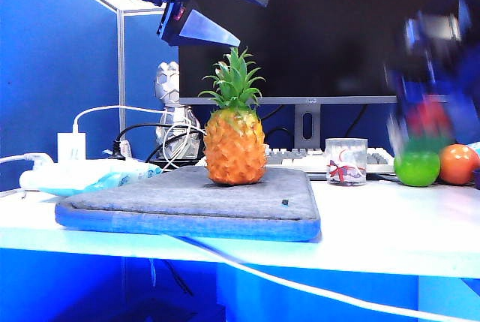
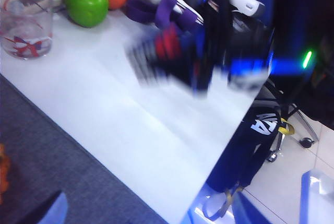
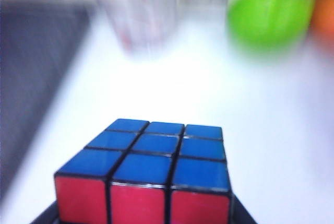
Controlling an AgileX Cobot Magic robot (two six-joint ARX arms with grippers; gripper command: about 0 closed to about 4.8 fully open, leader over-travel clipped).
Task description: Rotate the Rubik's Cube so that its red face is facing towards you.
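**Cube in the right gripper, above the table's right side**

You see the Rubik's Cube, a small black-gridded puzzle cube, sharp in the right wrist view, clamped in the right gripper; a blue side and the red face show. The exterior view blurs that gripper above the glossy green apple. The left gripper hangs over the grey padded mat; you can see its fingers spread wide apart in the exterior view.

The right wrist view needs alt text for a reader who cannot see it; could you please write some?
A Rubik's Cube fills the foreground, blue face up and the red face toward the camera, above a white table. Behind, blurred: a glass cup and a green apple.
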